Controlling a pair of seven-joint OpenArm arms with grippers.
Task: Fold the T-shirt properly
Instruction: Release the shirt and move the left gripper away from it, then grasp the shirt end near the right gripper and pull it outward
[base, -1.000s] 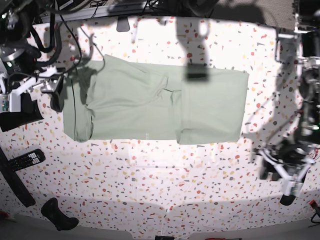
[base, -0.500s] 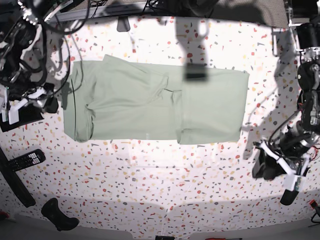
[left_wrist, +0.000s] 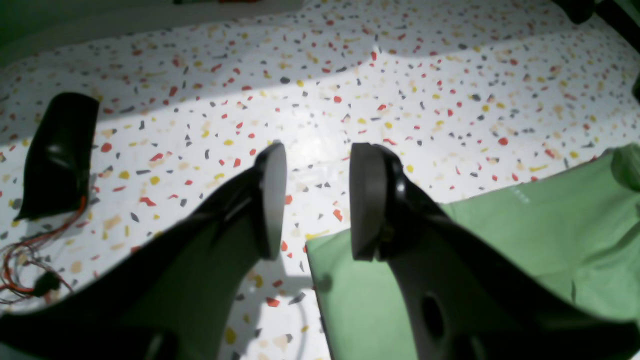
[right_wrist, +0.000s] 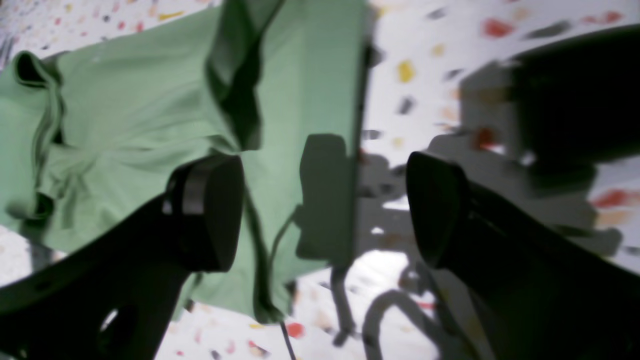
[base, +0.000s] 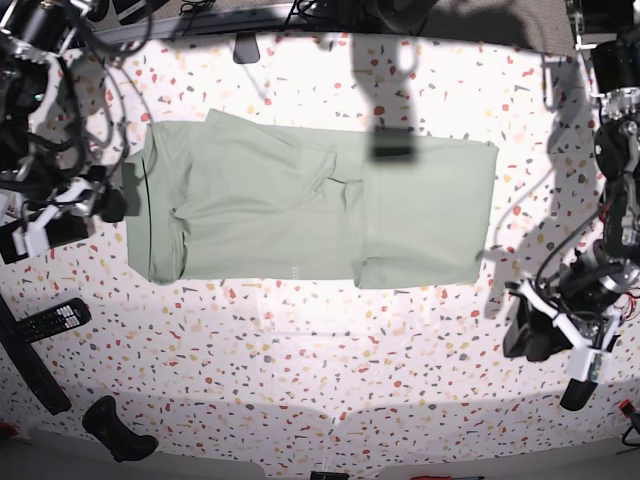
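Observation:
The T-shirt (base: 310, 200) lies flat as a pale sage-green folded rectangle across the middle of the speckled table, with a tiny white mark (left_wrist: 520, 196) near its front edge. My left gripper (base: 524, 338) hovers off the shirt's right front corner, open, with nothing between its fingers (left_wrist: 312, 200); the shirt's corner (left_wrist: 360, 300) lies just under its right finger. My right gripper (base: 104, 203) stands at the shirt's left edge, wide open and empty (right_wrist: 325, 210), above the cloth's edge (right_wrist: 125, 115).
A remote control (base: 50, 320) and a black handle-like object (base: 118, 430) lie at the front left. A dark box (base: 45, 232) sits by the right arm. A black object (left_wrist: 57, 155) with red wires (left_wrist: 30, 260) lies near the left gripper.
The right arm has drawn back left from the shirt's edge, then eased a little toward it. The left arm shifted slightly. The shirt has not moved.

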